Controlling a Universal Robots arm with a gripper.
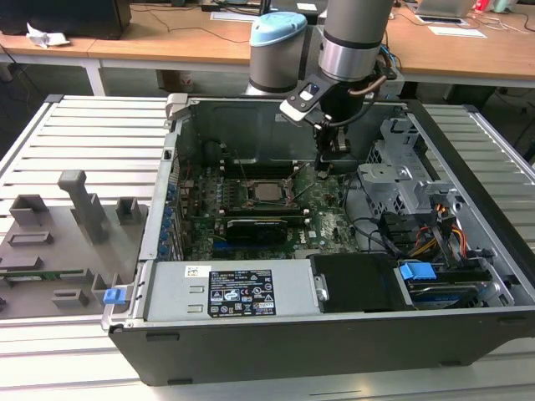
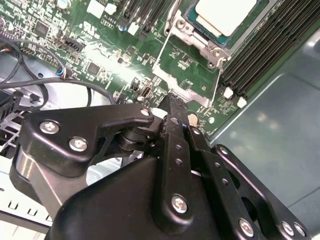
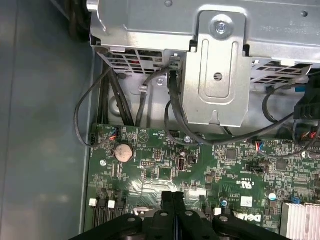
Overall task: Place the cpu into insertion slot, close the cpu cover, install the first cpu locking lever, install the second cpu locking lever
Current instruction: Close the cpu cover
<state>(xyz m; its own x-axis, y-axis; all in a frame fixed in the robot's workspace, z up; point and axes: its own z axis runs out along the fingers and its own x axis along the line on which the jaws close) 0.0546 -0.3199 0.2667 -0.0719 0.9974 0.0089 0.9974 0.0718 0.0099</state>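
The gripper (image 1: 332,150) was held low over the green motherboard (image 3: 165,170), inside the opened computer case (image 1: 251,351).

In both wrist views the jaws of the gripper (image 2: 174,100) (image 3: 173,196) were seen clenched together, with nothing grasped between them. In the exterior view the gripper was hung to the exterior view's right of the insertion slot (image 1: 254,193), near it but apart. The cpu (image 1: 269,190) (image 2: 227,12) was seen seated in that slot, its silver face upward. The cpu cover (image 2: 186,33) was seen swung open beside the slot, with green board visible through its window, between the cpu and the fingertips. A metal drive cage (image 3: 215,60) and black cables (image 3: 172,115) were seen beyond the board's edge.
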